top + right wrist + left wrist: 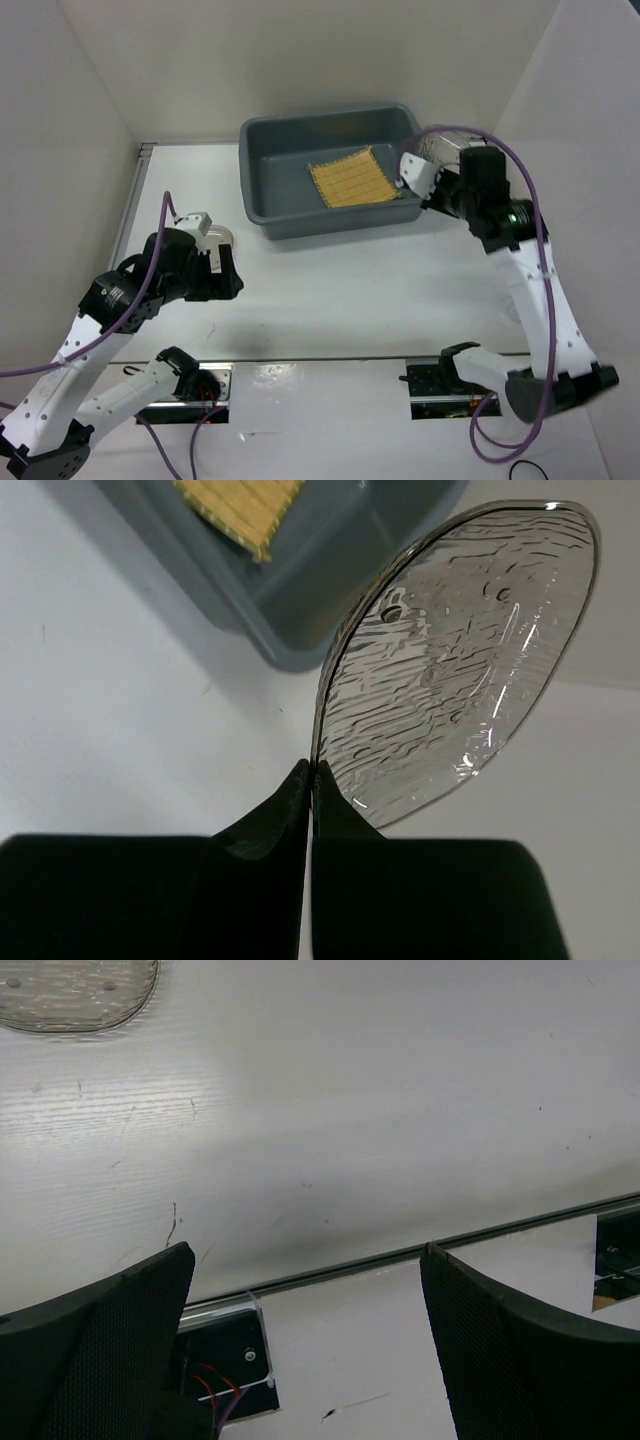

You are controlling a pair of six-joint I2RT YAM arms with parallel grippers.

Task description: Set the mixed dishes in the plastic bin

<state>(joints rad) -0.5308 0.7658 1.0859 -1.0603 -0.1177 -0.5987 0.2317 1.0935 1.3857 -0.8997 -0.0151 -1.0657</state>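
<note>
The large dark grey rectangular plastic bin sits at the far side of the white desk. The square yellow-tan woven placemat lies flat on the bin's floor, towards its right end, so that piece looks done.

The right gripper is just outside the bin's right wall, pinched tight on the rim of the round brownish glassy shallow plate. An edge pinch suits such a thin, flat dish, which offers little else to hold. The plate is tipped up on edge, clear of the desk, beside the bin's right corner and above its rim. That is probably so it can pass over the wall and go down onto or beside the mat. Slick glass held by a narrow rim could swing or slip.

The left gripper hangs well to the bin's left with its jaws wide apart and nothing between them. A small clear round glassy dish, probably another plate, lies on the desk just beyond it, outside the bin.
</note>
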